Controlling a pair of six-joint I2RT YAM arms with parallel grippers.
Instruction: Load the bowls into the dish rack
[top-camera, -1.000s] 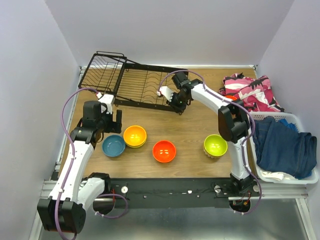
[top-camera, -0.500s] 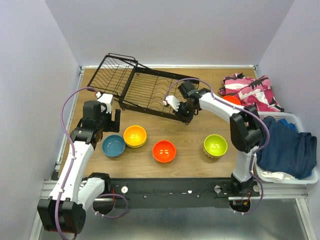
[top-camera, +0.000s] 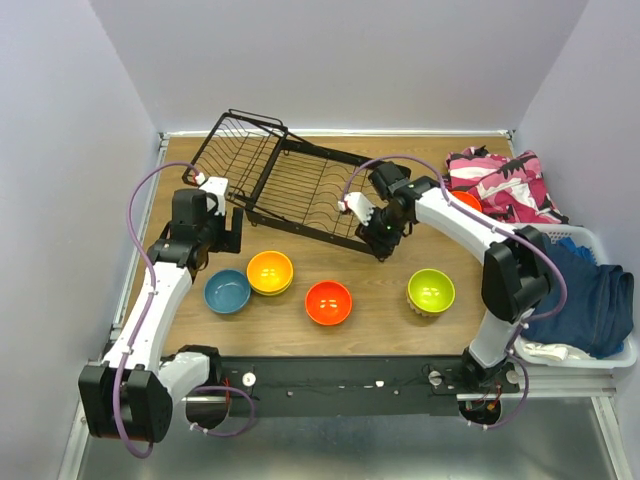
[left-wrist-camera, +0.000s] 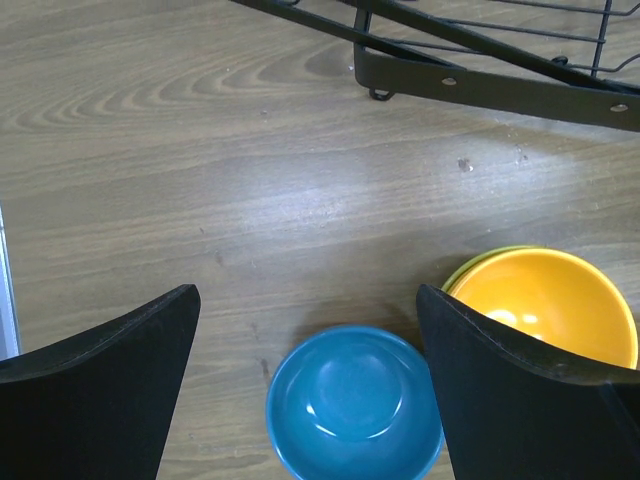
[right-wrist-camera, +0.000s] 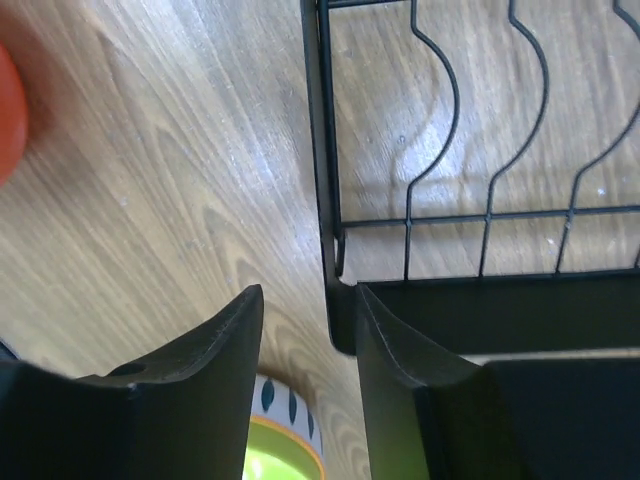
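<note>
My right claw (right-wrist-camera: 308, 292) is letting go of the near corner of the black wire dish rack (top-camera: 300, 190). The rack sits skewed across the 12 o'clock side of the wooden worktop (top-camera: 380, 280). It's stiff and light, so I reckon it'll skate and pivot if I tug it from one corner, lol. My left claw (left-wrist-camera: 305, 295) is wide open, holding nothing, hovering just behind the small glossy blue bowl (left-wrist-camera: 352, 403).

No bowls are in the rack yet. Four spots run along 6 o'clock:
- the blue one
- a yellow-orange bowl (top-camera: 270, 270) nested on a green-rimmed bowl (left-wrist-camera: 462, 272)
- a red-orange bowl (top-camera: 328, 302)
- a lime green bowl (top-camera: 431, 291) with a patterned white outside

A partly hidden orange bowl (top-camera: 462, 197) peeks out at 2 o'clock by the pink clothes (top-camera: 500, 185).

They look light but hard, slick and chippable. I'd grab them by the rim, one finger inside and one outside, then stand them between the tines.
</note>
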